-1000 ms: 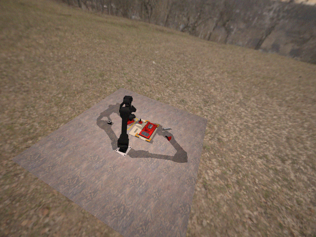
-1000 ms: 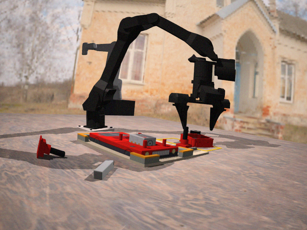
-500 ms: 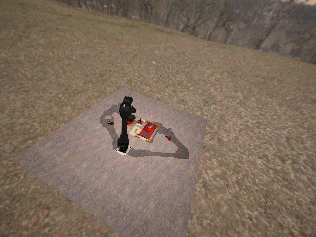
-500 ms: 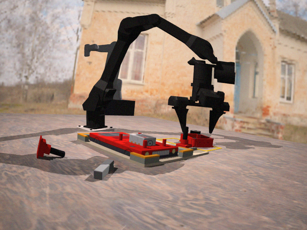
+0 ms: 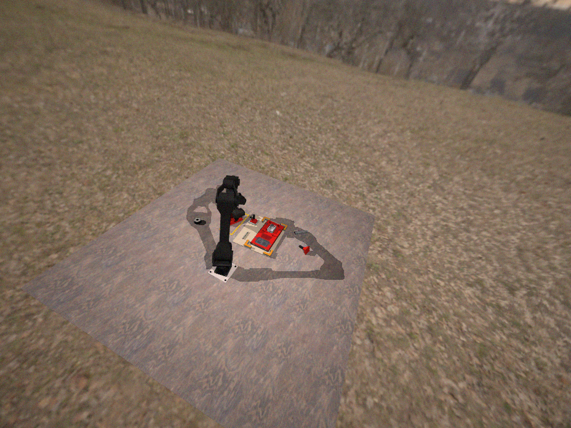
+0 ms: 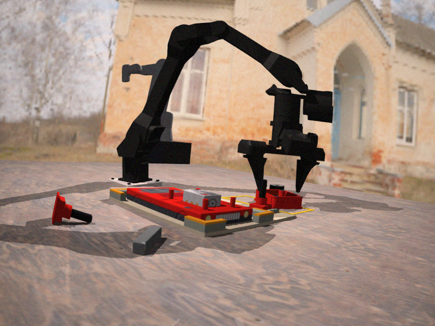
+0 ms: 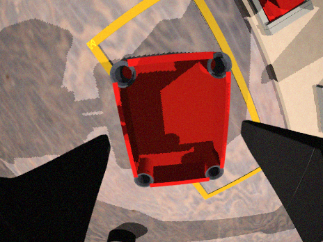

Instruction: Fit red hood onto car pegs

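Observation:
The red hood (image 5: 234, 221) (image 6: 288, 201) (image 7: 195, 104) lies on the table with its open side and corner bosses up, roof underneath. My gripper (image 6: 280, 193) (image 7: 175, 134) is open and empty, pointing down; in the wrist view its fingertips stand at either side of the hood, with gaps. The red chassis (image 5: 263, 240) (image 6: 161, 200) sits in the jig with orange-topped corners (image 6: 205, 224). The grey engine block (image 5: 272, 227) (image 6: 202, 197) is on its deck, and three red pegs show in the exterior view. Whether the fingertips touch the table cannot be seen.
A red stand with an upright black rod (image 5: 253, 219) (image 6: 260, 205) is by one finger in the exterior view. A tipped red part (image 5: 305, 249) (image 6: 59, 210), a grey bar (image 5: 299, 232) (image 6: 147, 240) and a wheel (image 5: 197, 220) (image 7: 121, 236) lie around. A yellow outline (image 7: 224, 49) passes under the hood.

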